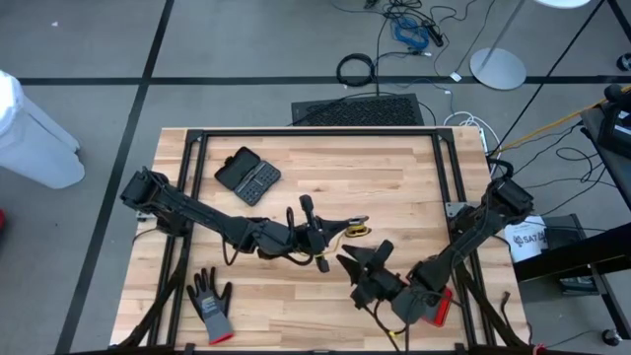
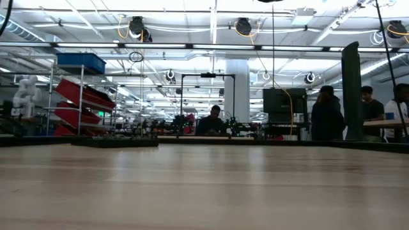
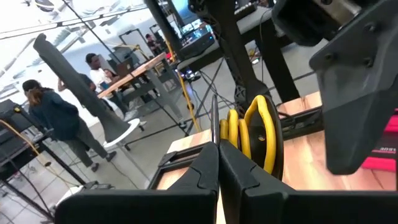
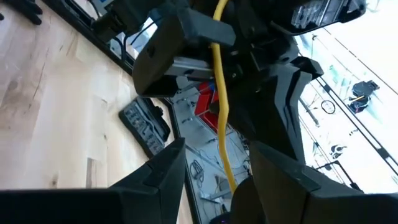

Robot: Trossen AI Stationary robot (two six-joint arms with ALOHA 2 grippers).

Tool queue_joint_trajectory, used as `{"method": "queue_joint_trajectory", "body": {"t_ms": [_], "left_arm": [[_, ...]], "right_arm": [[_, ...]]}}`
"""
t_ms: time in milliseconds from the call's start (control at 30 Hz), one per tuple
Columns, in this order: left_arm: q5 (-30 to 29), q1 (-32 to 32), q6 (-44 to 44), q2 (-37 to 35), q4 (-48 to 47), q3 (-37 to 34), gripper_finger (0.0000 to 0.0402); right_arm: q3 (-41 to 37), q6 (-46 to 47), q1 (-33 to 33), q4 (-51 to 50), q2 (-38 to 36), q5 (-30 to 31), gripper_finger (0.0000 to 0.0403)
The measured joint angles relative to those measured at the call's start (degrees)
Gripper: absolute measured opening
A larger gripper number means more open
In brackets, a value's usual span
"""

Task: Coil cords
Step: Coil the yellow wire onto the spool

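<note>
The yellow cord (image 1: 357, 230) was seen near the middle of the wooden table (image 1: 394, 168), held off the surface between the two arms. The left gripper (image 1: 317, 229) had been brought to the table's centre, and its jaws were pressed together on the cord: in the left wrist view the looped yellow cord (image 3: 256, 129) was pinched just past the closed fingertips (image 3: 208, 163), several turns of it standing side by side.

The right gripper (image 1: 363, 261) was placed just beside it, toward the front edge of the table. In the right wrist view its fingers (image 4: 163, 167) were spread apart, and a single strand of the cord (image 4: 219, 93) ran down through the gap without being clamped (no contact with either finger could be made out). The left gripper's dark body was seen close above that strand.

A black case (image 1: 247, 177) lay on the table behind the left arm, and a grey glove (image 1: 211, 303) lay near the front left corner. Nothing of the arms or the cord was shown in the low view; people (image 2: 327, 112) were seen in the room behind the table.
</note>
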Motion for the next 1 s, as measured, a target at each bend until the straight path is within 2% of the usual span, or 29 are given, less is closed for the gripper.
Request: {"method": "queue_joint_trajectory", "body": {"t_ms": [367,500,733,1000], "left_arm": [[1.5,0.4,-0.7,0.5,1.3,0.0,0.0000],[3.9,0.9,-2.6,1.8,3.0,0.0,0.0000],[4.1,1.1,-1.7,2.4,4.7,0.0,0.0000],[4.1,1.1,-1.7,2.4,4.7,0.0,0.0000]], "right_arm": [[0.0,-0.5,-0.9,-0.1,0.0,0.0,0.0161],[0.0,-0.5,-1.6,-0.1,0.0,0.1,0.0148],[0.0,0.0,-1.6,-0.1,0.0,0.0,0.0127],[0.0,1.6,-1.6,-0.3,0.0,-1.2,0.0080]]}}
